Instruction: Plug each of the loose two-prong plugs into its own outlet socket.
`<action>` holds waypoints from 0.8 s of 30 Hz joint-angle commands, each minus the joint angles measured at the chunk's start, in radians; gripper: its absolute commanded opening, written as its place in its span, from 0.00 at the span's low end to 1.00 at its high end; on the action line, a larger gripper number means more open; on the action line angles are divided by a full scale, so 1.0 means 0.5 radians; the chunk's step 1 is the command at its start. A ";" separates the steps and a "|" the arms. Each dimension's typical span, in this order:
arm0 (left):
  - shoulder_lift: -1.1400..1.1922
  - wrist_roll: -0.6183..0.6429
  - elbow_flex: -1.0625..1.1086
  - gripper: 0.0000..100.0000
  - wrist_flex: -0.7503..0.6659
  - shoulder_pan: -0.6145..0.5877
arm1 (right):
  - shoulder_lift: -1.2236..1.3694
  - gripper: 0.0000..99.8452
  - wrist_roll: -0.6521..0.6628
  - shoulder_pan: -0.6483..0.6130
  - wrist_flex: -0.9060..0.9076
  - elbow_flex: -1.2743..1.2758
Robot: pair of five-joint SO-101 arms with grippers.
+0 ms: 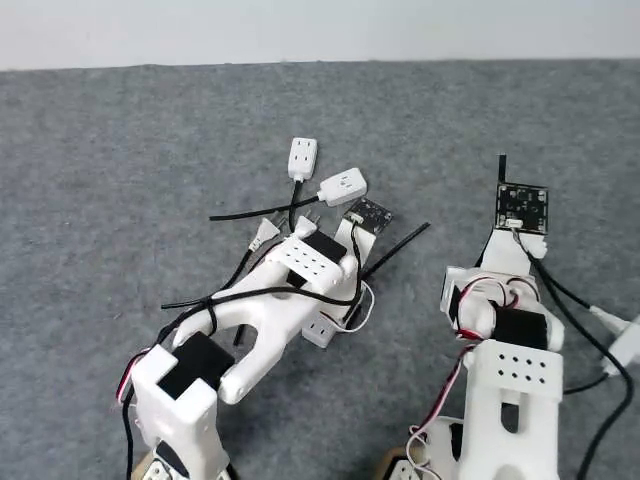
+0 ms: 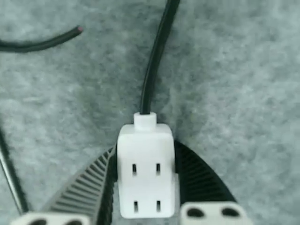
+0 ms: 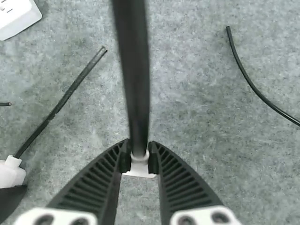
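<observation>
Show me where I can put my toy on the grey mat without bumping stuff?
Bare mat lies left of the cords and along the far wall. The far right corner is bare too. It is crowded around the outlet sockets mid-table.

Your left gripper (image 2: 144, 152): socket (image 2: 146, 183) sits between the fingers, touching both. Its cord (image 2: 152, 70) runs straight ahead over the mat (image 2: 243, 70). A loose cable end (image 2: 47, 43) lies farther ahead, off to one side.

Your right gripper (image 3: 139, 145): plug (image 3: 139, 168) pinched at the tips, lead (image 3: 133, 70) running ahead. A second socket (image 3: 14, 16) lies well ahead, toward your left arm's side. Another cable (image 3: 255, 89) lies ahead on the other side.
</observation>
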 commanded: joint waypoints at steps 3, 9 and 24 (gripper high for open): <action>0.003 0.608 -0.091 0.01 0.052 -0.018 | -0.051 0.01 0.021 0.017 -0.035 -0.012; 0.009 1.138 -0.173 0.01 -0.307 -0.387 | -0.051 0.01 0.028 0.014 -0.035 -0.012; 0.009 1.172 -0.170 0.33 -0.292 0.009 | -0.051 0.01 0.028 0.005 -0.054 0.006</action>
